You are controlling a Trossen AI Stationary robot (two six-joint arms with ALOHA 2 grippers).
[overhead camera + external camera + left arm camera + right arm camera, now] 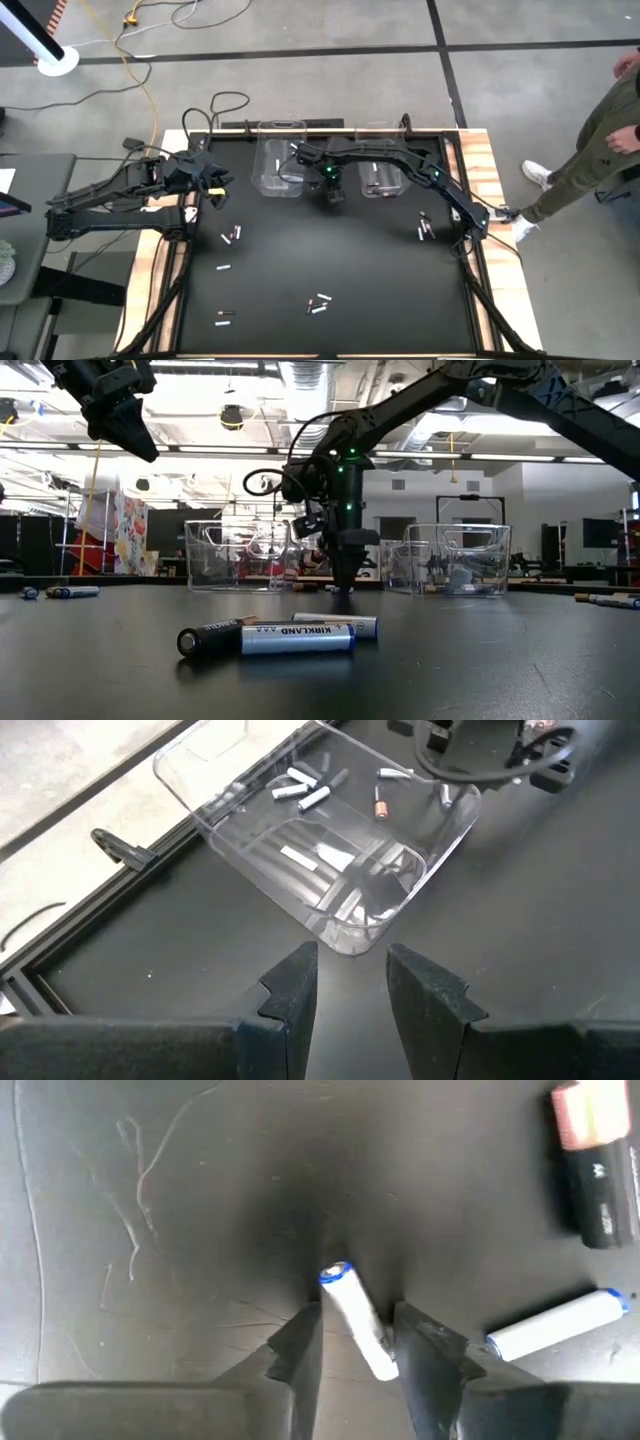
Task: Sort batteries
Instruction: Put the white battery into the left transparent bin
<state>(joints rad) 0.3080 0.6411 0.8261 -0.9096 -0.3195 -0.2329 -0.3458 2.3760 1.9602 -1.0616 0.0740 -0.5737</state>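
Sorting partly done: some batteries [303, 793] lie in the left bin [250, 870], many remain scattered on the bench [350, 270]; right claw [357, 1345] closing around a white battery [357, 1320] between the bins, left claw [350, 985] open, empty.

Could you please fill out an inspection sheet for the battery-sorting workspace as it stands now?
Surface: black table, wooden edges.
Job's things: loose batteries scattered; more inside left clear bin; right clear bin beside it.
Clutter: nothing seen.
Grippers: right gripper down on the table between the bins, fingers either side of a white battery; left gripper raised before the left bin, empty.
Cables: yellow cord on floor.
Surroundings: person standing right of the table.
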